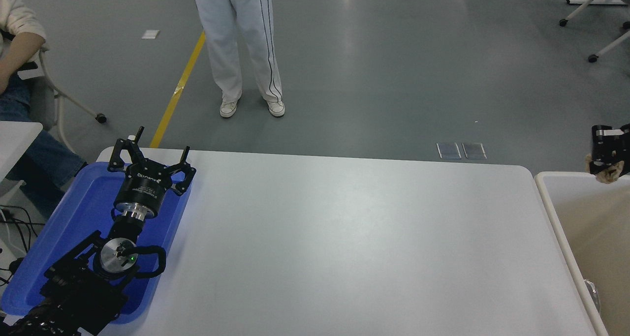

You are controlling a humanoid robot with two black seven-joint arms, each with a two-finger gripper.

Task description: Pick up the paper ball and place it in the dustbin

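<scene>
White table [344,237] on grey floor [393,70]; right gripper [606,161] grasps paper ball [609,173] above dustbin [549,198].

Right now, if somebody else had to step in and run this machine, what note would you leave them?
Right end effector: at the picture's right edge, shut on the paper ball, held up over the far rim of the dustbin.
Left end effector: open, parked over the blue tray, holding nothing.
Done: ball picked up and carried to the bin.
Left: open the end effector so the ball drops inside, probably after moving a little further over the beige interior, then pull the arm back.
</scene>
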